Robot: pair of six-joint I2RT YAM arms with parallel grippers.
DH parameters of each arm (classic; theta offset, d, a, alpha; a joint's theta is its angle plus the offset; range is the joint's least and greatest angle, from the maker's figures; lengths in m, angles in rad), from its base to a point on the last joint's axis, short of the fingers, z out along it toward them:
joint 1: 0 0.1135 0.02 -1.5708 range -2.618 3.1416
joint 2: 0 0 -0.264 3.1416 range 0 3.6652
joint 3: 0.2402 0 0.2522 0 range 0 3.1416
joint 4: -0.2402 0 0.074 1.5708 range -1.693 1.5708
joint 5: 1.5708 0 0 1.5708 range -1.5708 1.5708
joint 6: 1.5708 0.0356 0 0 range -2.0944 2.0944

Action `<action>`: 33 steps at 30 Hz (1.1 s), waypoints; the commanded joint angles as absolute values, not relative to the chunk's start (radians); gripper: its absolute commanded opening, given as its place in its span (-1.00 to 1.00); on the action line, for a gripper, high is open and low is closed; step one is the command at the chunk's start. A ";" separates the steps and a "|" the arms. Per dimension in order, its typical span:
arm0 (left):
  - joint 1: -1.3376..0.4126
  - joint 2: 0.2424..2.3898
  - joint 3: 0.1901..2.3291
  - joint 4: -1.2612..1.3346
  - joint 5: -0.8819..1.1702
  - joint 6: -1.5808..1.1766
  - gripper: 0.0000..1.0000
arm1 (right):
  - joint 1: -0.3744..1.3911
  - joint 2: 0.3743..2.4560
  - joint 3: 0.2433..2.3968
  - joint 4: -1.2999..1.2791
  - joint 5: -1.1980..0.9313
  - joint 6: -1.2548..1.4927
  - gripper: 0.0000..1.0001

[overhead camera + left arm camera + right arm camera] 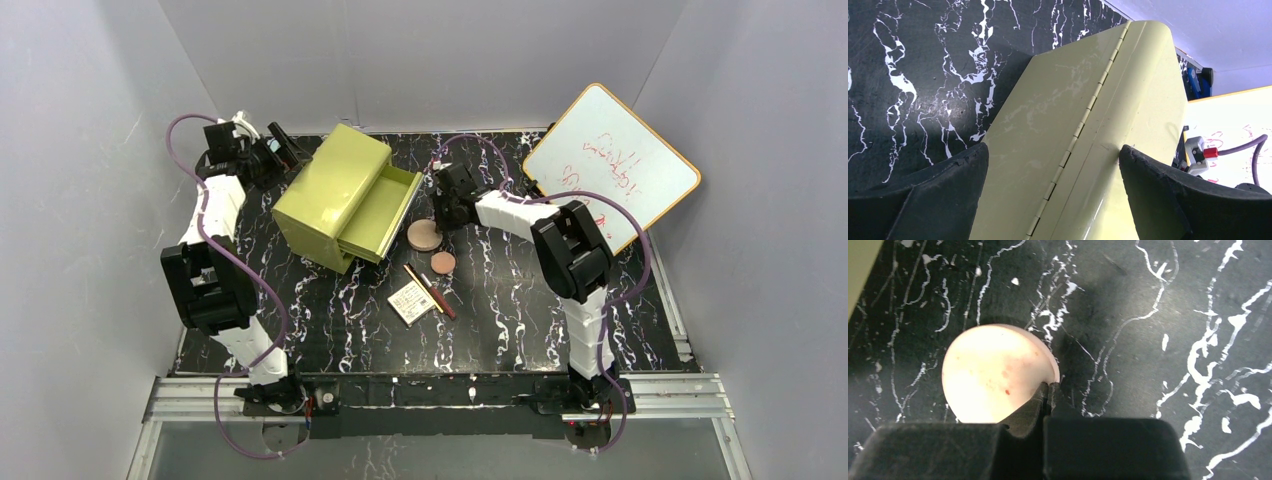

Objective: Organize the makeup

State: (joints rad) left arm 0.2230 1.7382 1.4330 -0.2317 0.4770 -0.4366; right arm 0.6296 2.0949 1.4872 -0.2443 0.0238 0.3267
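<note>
Right gripper (1048,390): fingers pressed together, tips at rim of larger disc (998,372). Disc flat on table (1158,300), just beside drawer box (335,195). Left gripper (1053,150): fingers wide apart, straddling box. Smaller disc (443,263), palette (411,301) lie nearby.

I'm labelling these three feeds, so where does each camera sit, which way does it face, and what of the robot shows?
Top external: above and behind the bases, looking down on the table; left arm and right arm show whole.
Left wrist: on that wrist, facing the hinge of the drawer box, framed by the open left gripper.
Right wrist: on that wrist, looking down past the shut right gripper at the larger disc.
Shared: top and right wrist both show the disc; top and left wrist the box and whiteboard.
</note>
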 commanded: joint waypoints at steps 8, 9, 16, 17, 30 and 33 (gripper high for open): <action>0.253 1.740 1.394 -0.316 0.413 -0.406 0.99 | 0.597 1.785 1.521 -0.369 0.198 0.223 -0.97; 0.253 1.739 1.394 -0.315 0.414 -0.407 0.99 | 0.596 1.765 1.536 -0.378 0.204 0.221 -0.97; 0.258 1.740 1.391 -0.312 0.421 -0.411 0.99 | 0.597 1.705 1.661 -0.450 0.179 0.235 -0.97; 0.259 1.740 1.391 -0.311 0.422 -0.412 0.99 | 0.597 1.710 1.681 -0.463 0.167 0.240 -0.97; 0.277 1.733 1.385 -0.294 0.436 -0.417 0.99 | 0.672 1.878 1.942 -0.617 0.075 0.246 -0.97; 0.284 1.733 1.384 -0.289 0.444 -0.421 0.99 | 0.699 1.935 2.026 -0.669 0.085 0.237 -0.97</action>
